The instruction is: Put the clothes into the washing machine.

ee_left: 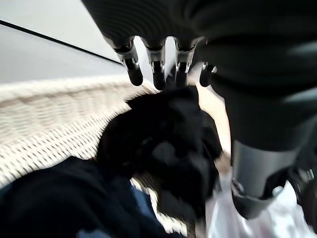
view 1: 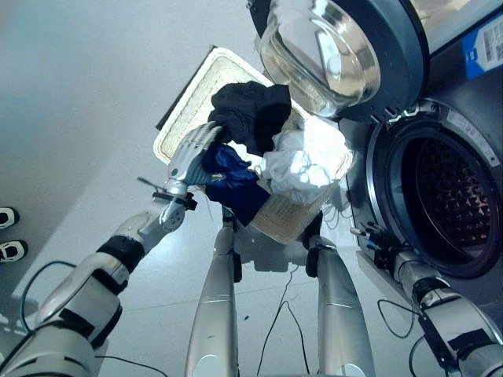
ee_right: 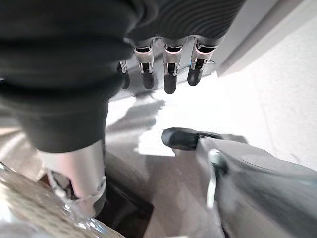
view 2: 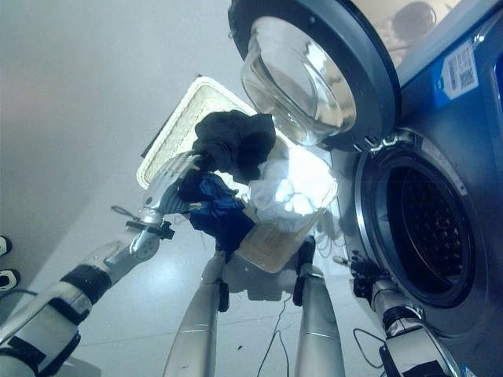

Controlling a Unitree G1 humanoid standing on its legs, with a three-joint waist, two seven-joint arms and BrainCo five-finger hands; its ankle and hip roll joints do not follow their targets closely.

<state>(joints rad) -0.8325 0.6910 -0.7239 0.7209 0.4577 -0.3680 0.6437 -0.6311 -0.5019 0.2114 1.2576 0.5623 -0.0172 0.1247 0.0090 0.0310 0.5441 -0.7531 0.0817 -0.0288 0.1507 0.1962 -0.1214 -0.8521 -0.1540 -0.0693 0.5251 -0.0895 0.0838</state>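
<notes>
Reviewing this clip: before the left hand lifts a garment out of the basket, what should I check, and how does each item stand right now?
1. Washer door swung open: ok.
2. Drum opening free of obstruction: ok, nothing seen across it.
3. Left hand at the laundry basket, over the clothes: ok, its fingers reach the black garment and blue garment.
4. Left hand closed on cloth: not ok, fingers look straight in the left wrist view.
5. Right hand clear of the basket: ok, it hangs low by the washer front, open and empty.
6. White garment tangled with the dark ones: cannot tell.
</notes>
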